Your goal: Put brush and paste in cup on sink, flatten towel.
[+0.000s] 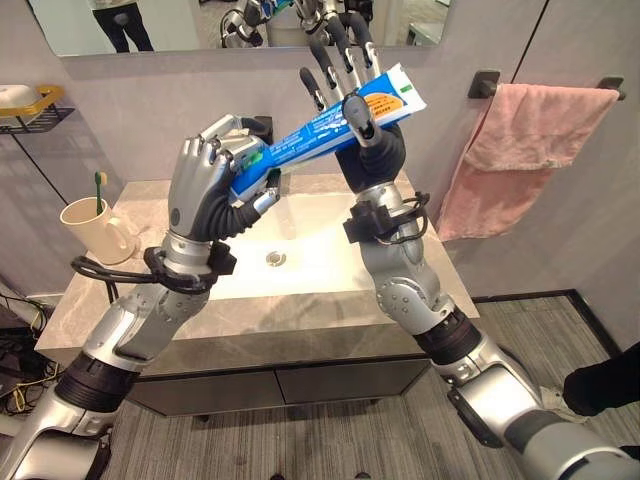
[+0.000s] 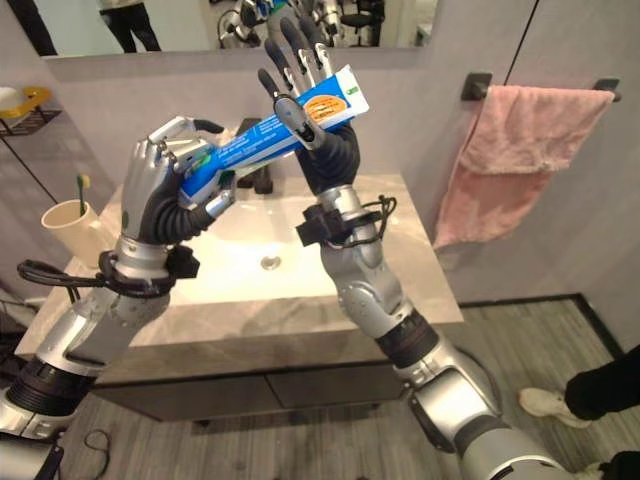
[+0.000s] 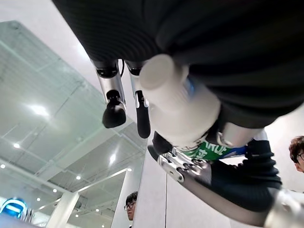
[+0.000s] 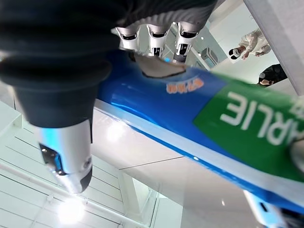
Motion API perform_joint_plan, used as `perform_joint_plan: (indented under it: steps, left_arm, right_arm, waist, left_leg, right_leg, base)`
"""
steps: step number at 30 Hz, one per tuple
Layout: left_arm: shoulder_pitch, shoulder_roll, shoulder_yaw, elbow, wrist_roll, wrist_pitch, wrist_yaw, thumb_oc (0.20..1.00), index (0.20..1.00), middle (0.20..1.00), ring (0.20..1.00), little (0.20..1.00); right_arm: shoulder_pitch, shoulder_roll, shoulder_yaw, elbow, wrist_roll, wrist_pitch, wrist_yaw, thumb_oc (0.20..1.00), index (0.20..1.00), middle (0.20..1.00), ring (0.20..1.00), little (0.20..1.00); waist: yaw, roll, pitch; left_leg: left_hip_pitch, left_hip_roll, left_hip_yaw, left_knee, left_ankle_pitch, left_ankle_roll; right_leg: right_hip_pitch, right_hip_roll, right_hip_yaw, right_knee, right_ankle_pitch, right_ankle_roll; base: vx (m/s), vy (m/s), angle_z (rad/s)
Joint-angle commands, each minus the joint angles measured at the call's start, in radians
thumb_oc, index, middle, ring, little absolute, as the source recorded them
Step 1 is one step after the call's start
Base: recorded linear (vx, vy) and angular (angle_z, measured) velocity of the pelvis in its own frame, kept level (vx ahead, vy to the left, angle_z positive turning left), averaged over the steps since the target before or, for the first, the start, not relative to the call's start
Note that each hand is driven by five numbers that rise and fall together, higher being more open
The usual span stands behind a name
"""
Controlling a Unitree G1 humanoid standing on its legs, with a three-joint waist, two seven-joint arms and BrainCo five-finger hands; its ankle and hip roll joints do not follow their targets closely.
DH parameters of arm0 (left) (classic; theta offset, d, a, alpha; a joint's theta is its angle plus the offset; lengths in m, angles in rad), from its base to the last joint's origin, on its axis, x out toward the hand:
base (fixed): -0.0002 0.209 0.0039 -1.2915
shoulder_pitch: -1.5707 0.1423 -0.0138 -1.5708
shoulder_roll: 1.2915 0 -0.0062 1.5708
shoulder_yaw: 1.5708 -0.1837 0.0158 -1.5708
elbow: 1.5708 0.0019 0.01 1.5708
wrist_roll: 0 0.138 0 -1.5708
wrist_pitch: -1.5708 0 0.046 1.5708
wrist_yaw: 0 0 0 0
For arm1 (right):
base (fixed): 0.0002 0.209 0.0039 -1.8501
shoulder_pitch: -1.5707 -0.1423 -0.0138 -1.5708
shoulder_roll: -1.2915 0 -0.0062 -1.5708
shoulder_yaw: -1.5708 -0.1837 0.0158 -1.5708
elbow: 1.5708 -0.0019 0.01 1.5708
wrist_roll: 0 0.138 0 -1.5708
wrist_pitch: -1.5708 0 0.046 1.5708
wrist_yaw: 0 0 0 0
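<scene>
A blue toothpaste tube (image 1: 310, 135) is held slanted in the air above the sink (image 1: 300, 290). My left hand (image 1: 200, 190) is curled round its white cap end (image 3: 171, 95). My right hand (image 1: 360, 120) is at the tube's flat upper end (image 4: 190, 109), fingers straight up behind it and thumb lying across its front. A cream cup (image 1: 95, 232) stands at the left of the counter with a green-handled toothbrush (image 1: 100, 190) upright in it. A pink towel (image 1: 530, 150) hangs bunched on a wall bar at the right.
A dark faucet (image 1: 262, 128) stands behind my left hand. On the left wall a wire shelf (image 1: 30, 118) carries a yellow dish. A mirror (image 1: 180, 20) spans the wall above. A person's shoe (image 2: 545, 403) rests on the floor at the right.
</scene>
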Motion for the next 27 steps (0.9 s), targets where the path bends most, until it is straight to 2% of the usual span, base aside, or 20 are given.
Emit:
perform_joint_plan:
  steps: [1,2,3,5,6,7,8,15,16,17,18,19,20,27]
  left_arm:
    - [-0.043,0.020,-0.033,0.010,-0.032,-0.003,0.022,0.200,0.200,0.200,0.200,0.200]
    - [-0.043,0.010,-0.042,0.017,-0.034,-0.001,0.023,0.200,0.200,0.200,0.200,0.200]
    - [-0.042,0.007,-0.043,0.018,-0.035,0.000,0.025,0.200,0.200,0.200,0.200,0.200]
    - [-0.041,0.001,-0.047,0.018,-0.038,0.000,0.026,0.200,0.200,0.200,0.200,0.200]
    - [-0.041,-0.006,-0.049,0.017,-0.040,0.003,0.030,0.200,0.200,0.200,0.200,0.200]
    - [-0.041,-0.008,-0.050,0.020,-0.040,0.003,0.032,0.200,0.200,0.200,0.200,0.200]
    - [-0.041,-0.012,-0.052,0.020,-0.041,0.004,0.035,0.200,0.200,0.200,0.200,0.200]
    - [-0.020,-0.037,-0.033,0.016,-0.054,0.016,0.057,0.200,0.200,0.200,0.200,0.200]
    - [-0.014,-0.041,-0.028,0.013,-0.057,0.019,0.061,0.423,0.423,0.423,0.423,0.423]
    - [-0.013,-0.041,-0.028,0.012,-0.057,0.019,0.060,0.567,0.567,0.567,0.567,0.567]
    - [-0.002,-0.047,-0.023,0.003,-0.062,0.020,0.063,0.655,0.655,0.655,0.655,0.655]
    - [-0.001,-0.047,-0.022,0.002,-0.062,0.020,0.062,0.787,0.787,0.787,0.787,0.787]
    - [0.006,-0.048,-0.016,-0.009,-0.067,0.020,0.063,1.000,1.000,1.000,1.000,1.000]
    - [0.072,-0.058,0.016,-0.053,-0.107,0.011,0.059,1.000,1.000,1.000,1.000,1.000]
  right_arm:
    - [-0.061,0.059,-0.034,-0.074,0.024,-0.076,0.006,1.000,1.000,1.000,1.000,1.000]
    - [-0.055,0.072,-0.027,-0.083,0.038,-0.080,0.011,1.000,1.000,1.000,1.000,1.000]
    - [-0.052,0.076,-0.023,-0.088,0.043,-0.082,0.014,0.925,0.925,0.925,0.925,0.925]
    - [-0.049,0.083,-0.018,-0.095,0.048,-0.082,0.017,0.918,0.918,0.918,0.918,0.918]
    - [-0.040,0.093,0.000,-0.107,0.067,-0.086,0.029,0.573,0.573,0.573,0.573,0.573]
    - [-0.040,0.092,0.004,-0.108,0.068,-0.085,0.030,0.338,0.338,0.338,0.338,0.338]
    - [-0.038,0.090,0.010,-0.113,0.064,-0.084,0.031,0.200,0.200,0.200,0.200,0.200]
    - [-0.003,0.087,0.001,-0.107,0.058,-0.097,-0.013,0.200,0.200,0.200,0.200,0.200]
    - [0.002,0.086,-0.004,-0.104,0.049,-0.100,-0.029,0.200,0.200,0.200,0.200,0.200]
    - [0.003,0.087,-0.003,-0.106,0.047,-0.100,-0.031,0.200,0.200,0.200,0.200,0.200]
    - [0.013,0.088,-0.016,-0.102,0.030,-0.104,-0.060,0.200,0.200,0.200,0.200,0.200]
    - [0.014,0.088,-0.016,-0.104,0.028,-0.104,-0.063,0.200,0.200,0.200,0.200,0.200]
    - [0.017,0.088,-0.026,-0.101,0.019,-0.108,-0.083,0.200,0.200,0.200,0.200,0.200]
    - [0.017,0.111,-0.074,-0.066,-0.042,-0.121,-0.174,0.200,0.200,0.200,0.200,0.200]
  waist:
    - [0.013,-0.060,-0.052]
    - [0.014,-0.059,-0.052]
    - [0.015,-0.059,-0.052]
    - [0.015,-0.058,-0.052]
    - [0.016,-0.058,-0.053]
    - [0.015,-0.058,-0.053]
    - [0.015,-0.058,-0.052]
    - [0.012,-0.059,-0.052]
    - [0.012,-0.060,-0.052]
    - [0.012,-0.059,-0.052]
    - [0.014,-0.059,-0.051]
    - [0.014,-0.059,-0.052]
    - [0.015,-0.059,-0.051]
    - [0.039,-0.060,-0.049]
  left_leg:
    - [-0.023,0.029,-0.025,0.006,0.006,-0.055]
    - [-0.025,0.029,-0.026,0.006,0.007,-0.055]
    - [-0.026,0.028,-0.027,0.006,0.007,-0.055]
    - [-0.026,0.028,-0.027,0.006,0.006,-0.055]
    - [-0.027,0.028,-0.028,0.006,0.006,-0.054]
    - [-0.028,0.028,-0.029,0.006,0.006,-0.054]
    - [-0.028,0.028,-0.029,0.006,0.005,-0.054]
    - [-0.031,0.029,-0.030,0.006,0.005,-0.052]
    - [-0.031,0.028,-0.031,0.006,0.006,-0.051]
    - [-0.031,0.028,-0.031,0.006,0.006,-0.051]
    - [-0.032,0.029,-0.033,0.006,0.006,-0.051]
    - [-0.032,0.029,-0.034,0.006,0.006,-0.051]
    - [-0.033,0.029,-0.034,0.006,0.006,-0.050]
    - [-0.040,0.021,-0.053,0.006,0.007,-0.047]
  right_leg:
    - [0.006,-0.125,-0.010,-0.001,0.031,0.118]
    - [0.006,-0.124,-0.011,-0.001,0.031,0.117]
    - [0.006,-0.124,-0.012,-0.001,0.031,0.116]
    - [0.005,-0.124,-0.011,-0.001,0.031,0.116]
    - [0.003,-0.124,-0.013,-0.001,0.033,0.116]
    - [0.002,-0.124,-0.013,-0.001,0.033,0.116]
    - [0.002,-0.124,-0.013,-0.001,0.033,0.116]
    - [0.000,-0.125,-0.015,-0.001,0.034,0.115]
    - [0.000,-0.125,-0.014,-0.001,0.034,0.115]
    - [0.000,-0.125,-0.014,-0.001,0.034,0.115]
    - [0.000,-0.126,-0.016,-0.001,0.034,0.115]
    - [0.000,-0.126,-0.017,-0.001,0.034,0.115]
    - [0.001,-0.127,-0.019,-0.001,0.034,0.115]
    - [0.009,-0.133,-0.035,-0.001,0.030,0.113]
  base:
    - [0.00,0.000,0.00]
    - [0.00,0.000,0.00]
    - [0.00,0.000,0.00]
    - [0.00,0.000,0.00]
    - [0.00,0.000,0.00]
    - [0.00,0.000,0.00]
    - [0.00,0.000,0.00]
    - [0.00,0.000,0.00]
    - [0.00,0.000,0.00]
    - [0.00,0.000,0.00]
    - [0.00,0.000,0.00]
    - [0.00,0.000,0.00]
    - [0.00,0.000,0.00]
    - [0.00,0.004,0.06]
